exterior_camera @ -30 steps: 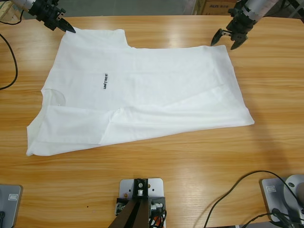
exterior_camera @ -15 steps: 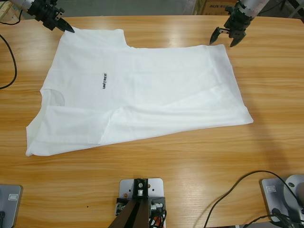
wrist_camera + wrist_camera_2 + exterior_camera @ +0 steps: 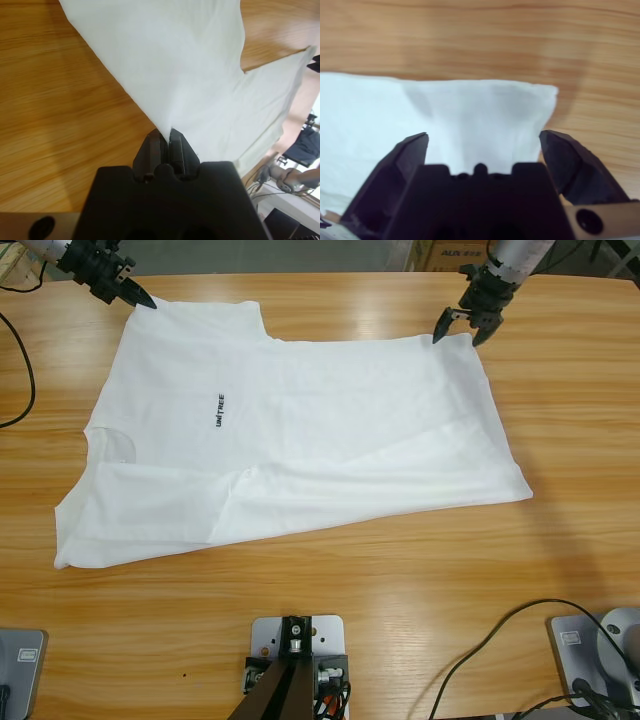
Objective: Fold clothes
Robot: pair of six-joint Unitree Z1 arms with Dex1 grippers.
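1. A white T-shirt [image 3: 300, 430] lies spread over the wooden tabletop [image 3: 400, 610], filling the upper left and middle of the high view, its lower right corner reaching toward the right of the frame.
2. A short dark line of text [image 3: 221, 410] runs on the cloth left of centre, and the neck opening [image 3: 113, 443] sits at the shirt's left edge.
3. The lower left part is folded over itself, with creases running across the lower half (the rest lies fairly flat).
4. The left claw [image 3: 143, 302] sits in the upper left of the high view; its wrist view shows the jaws pressed together on a pinched corner of the shirt [image 3: 190, 75].
5. The right claw [image 3: 456, 328] is in the upper right of the high view, jaws spread apart, at the shirt's upper right corner.
6. In the right wrist view the cloth corner [image 3: 485, 120] lies between the spread jaws, not clamped.
7. A black cable [image 3: 500, 640] trails across the lower right of the tabletop.
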